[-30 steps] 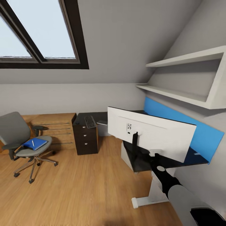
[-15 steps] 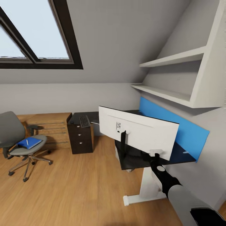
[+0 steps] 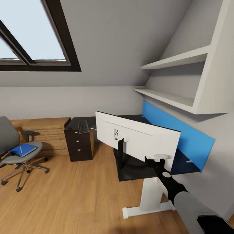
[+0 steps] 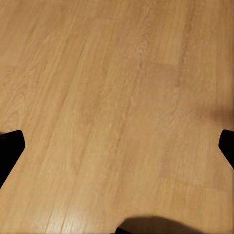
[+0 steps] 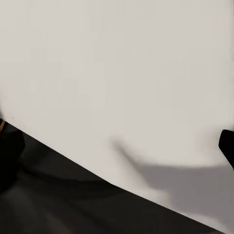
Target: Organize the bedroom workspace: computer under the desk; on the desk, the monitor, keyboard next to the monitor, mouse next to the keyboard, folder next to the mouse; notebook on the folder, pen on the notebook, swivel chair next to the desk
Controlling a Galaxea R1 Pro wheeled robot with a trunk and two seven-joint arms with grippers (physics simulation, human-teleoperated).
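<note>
Right jaws [image 3: 158, 160] meet the monitor [image 3: 143, 138] at its lower edge; whether I grip it, I cannot tell. Monitor stands on worktop [image 3: 182, 167]. Judgement: steady it before releasing. Beyond, keyboard [image 3: 83, 126] lies on drawer unit [image 3: 78, 144].

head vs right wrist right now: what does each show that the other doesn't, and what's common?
Head view alone: the swivel chair carrying the blue folder with a pen on it, the keyboard on the black drawer unit, the wall shelves, the skylight and the wood floor.

Right wrist view alone: a close look at the gripper's dark fingertips at the frame edges.

Shared: the monitor with its white back, and the black desk under it.
</note>
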